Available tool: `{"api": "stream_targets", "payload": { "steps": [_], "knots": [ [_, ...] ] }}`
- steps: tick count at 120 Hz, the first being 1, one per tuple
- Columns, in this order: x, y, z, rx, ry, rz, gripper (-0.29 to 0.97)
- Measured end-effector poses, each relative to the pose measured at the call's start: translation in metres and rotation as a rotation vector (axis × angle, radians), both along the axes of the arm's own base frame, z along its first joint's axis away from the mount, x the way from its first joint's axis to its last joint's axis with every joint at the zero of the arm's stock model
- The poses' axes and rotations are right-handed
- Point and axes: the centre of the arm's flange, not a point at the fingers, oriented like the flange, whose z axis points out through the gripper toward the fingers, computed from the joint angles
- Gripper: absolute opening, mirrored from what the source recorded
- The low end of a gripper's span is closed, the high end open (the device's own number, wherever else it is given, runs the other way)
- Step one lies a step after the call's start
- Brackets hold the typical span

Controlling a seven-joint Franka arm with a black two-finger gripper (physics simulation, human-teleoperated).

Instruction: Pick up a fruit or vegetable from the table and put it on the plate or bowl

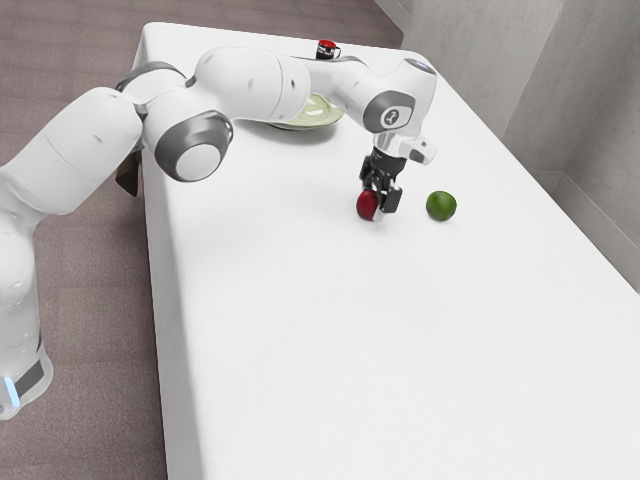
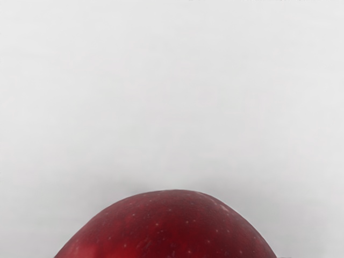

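A dark red apple (image 1: 367, 206) is at the tabletop near the middle of the white table (image 1: 330, 330). My black gripper (image 1: 378, 200) comes down over it, one finger on each side, shut on the apple. In the wrist view the apple (image 2: 166, 228) bulges up right under my hand, with bare table beyond it. Whether the apple still rests on the table I cannot tell. A green round fruit (image 1: 441, 205) lies a short way toward the exterior view's right of the gripper. The pale green plate (image 1: 322, 117) sits farther back, partly hidden behind my arm.
A small red and black object (image 1: 327, 47) stands at the table's far edge behind the plate. A grey wall runs along the exterior view's right. The table's left edge drops to a brown floor.
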Motion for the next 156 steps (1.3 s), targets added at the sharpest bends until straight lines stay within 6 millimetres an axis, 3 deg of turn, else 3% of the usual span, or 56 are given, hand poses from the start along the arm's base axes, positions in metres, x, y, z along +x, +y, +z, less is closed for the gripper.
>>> {"api": "stream_targets", "payload": {
  "steps": [29, 55, 76, 111, 125, 156],
  "knots": [
    [0.0, 0.001, 0.002, 0.011, -0.003, 0.006, 0.3],
    [-0.002, 0.003, 0.019, 0.025, -0.023, 0.011, 0.29],
    [-0.007, 0.001, 0.054, 0.031, -0.064, 0.011, 0.36],
    [-0.024, 0.004, 0.112, 0.067, -0.119, 0.015, 0.35],
    [-0.036, 0.028, 0.129, 0.101, -0.127, 0.055, 0.36],
    [-0.065, 0.101, 0.132, 0.119, -0.118, 0.167, 0.36]
  ]
}}
